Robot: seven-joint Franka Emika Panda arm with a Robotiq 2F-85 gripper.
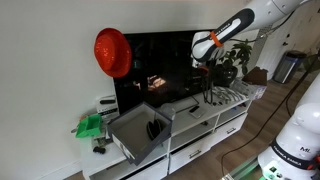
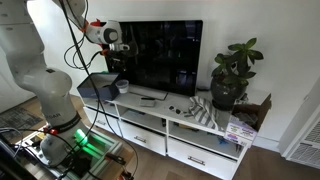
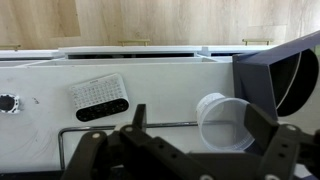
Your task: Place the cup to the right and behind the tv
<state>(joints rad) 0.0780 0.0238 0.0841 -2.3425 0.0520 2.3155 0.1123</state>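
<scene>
The cup (image 3: 226,122) is clear plastic and shows in the wrist view, seen from above on the white stand top (image 3: 40,125), close to the grey box. My gripper (image 3: 200,116) is open above it, with the cup between the fingers, nearer the right one. In both exterior views the gripper (image 1: 205,52) (image 2: 115,45) hangs well above the stand, by the edge of the tv (image 1: 160,65) (image 2: 165,55), a wide black screen. I can make out the cup in the exterior views.
A grey open-topped box (image 1: 140,130) (image 2: 100,86) (image 3: 290,70) stands on the white stand (image 2: 190,120). A white remote (image 3: 100,97) and a thin metal rod (image 3: 100,127) lie near the cup. A potted plant (image 2: 232,75) stands at the stand's other end. A red round thing (image 1: 113,52) hangs beside the tv.
</scene>
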